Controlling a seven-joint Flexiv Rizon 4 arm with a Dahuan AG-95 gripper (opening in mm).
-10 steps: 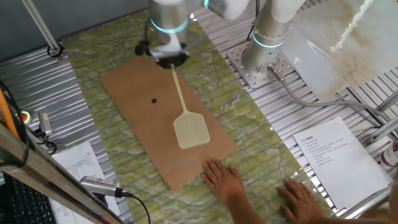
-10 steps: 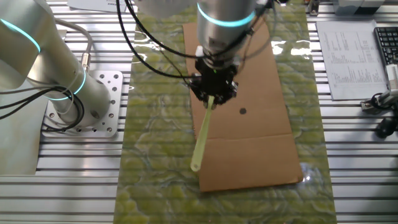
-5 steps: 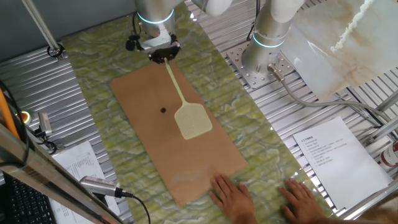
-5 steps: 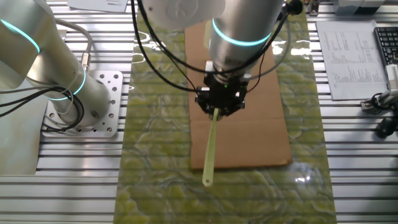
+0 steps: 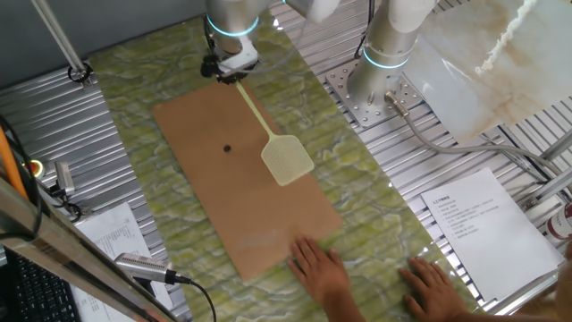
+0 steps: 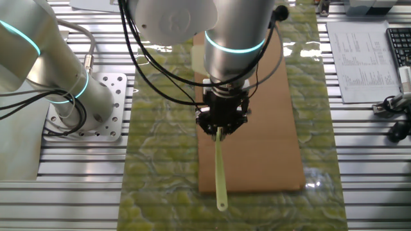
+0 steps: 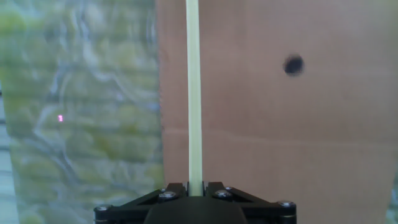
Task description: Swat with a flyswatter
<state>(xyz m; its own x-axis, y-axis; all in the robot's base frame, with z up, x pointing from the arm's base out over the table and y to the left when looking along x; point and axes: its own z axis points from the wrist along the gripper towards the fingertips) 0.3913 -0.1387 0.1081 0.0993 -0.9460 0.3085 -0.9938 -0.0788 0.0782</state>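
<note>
Pincer (image 6: 220,127) clamped on flyswatter (image 5: 286,161) handle w/ mesh head over cardboard sheet (image 5: 214,197), near black dot (image 5: 227,149).

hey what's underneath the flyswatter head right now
The flyswatter head hangs over the brown cardboard sheet, near its edge by the green marbled mat. The small dark spot sits off to one side, uncovered. Whether the head touches the cardboard cannot be told.
</note>
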